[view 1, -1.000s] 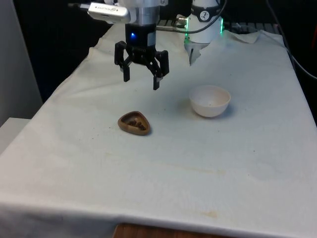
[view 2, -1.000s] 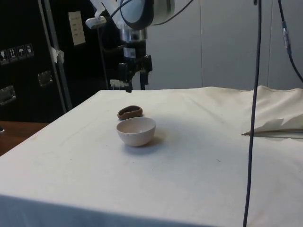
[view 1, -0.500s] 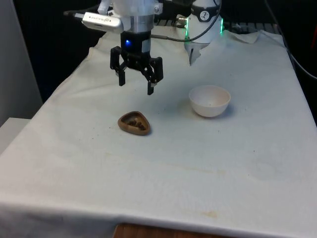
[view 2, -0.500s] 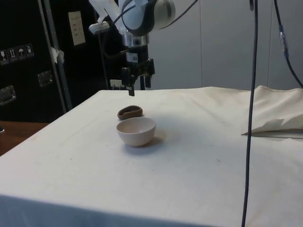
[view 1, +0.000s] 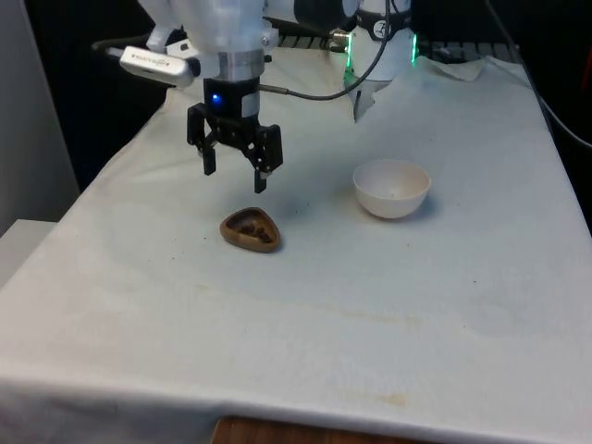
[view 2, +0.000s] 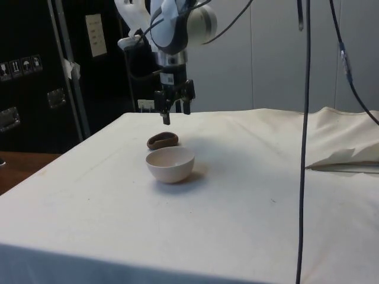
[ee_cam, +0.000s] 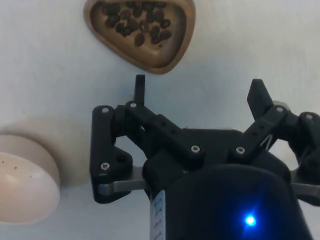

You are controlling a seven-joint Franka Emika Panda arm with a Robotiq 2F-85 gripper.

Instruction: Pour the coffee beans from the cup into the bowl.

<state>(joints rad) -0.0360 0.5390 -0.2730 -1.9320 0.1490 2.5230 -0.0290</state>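
On the white cloth point(view 1: 305, 314) the brown cup point(view 1: 251, 229) of coffee beans point(ee_cam: 136, 24) is seen nearest the front camera, with the white bowl point(view 1: 392, 188) farther back toward the front view's right. The gripper point(view 1: 234, 179) is held above the cloth just behind the cup, clear of it, its fingers point(ee_cam: 139, 89) spread wide with nothing between them.

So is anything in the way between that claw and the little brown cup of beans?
Nothing visible. The open gripper hangs above the cup, with bare cloth around it; the white bowl sits apart.
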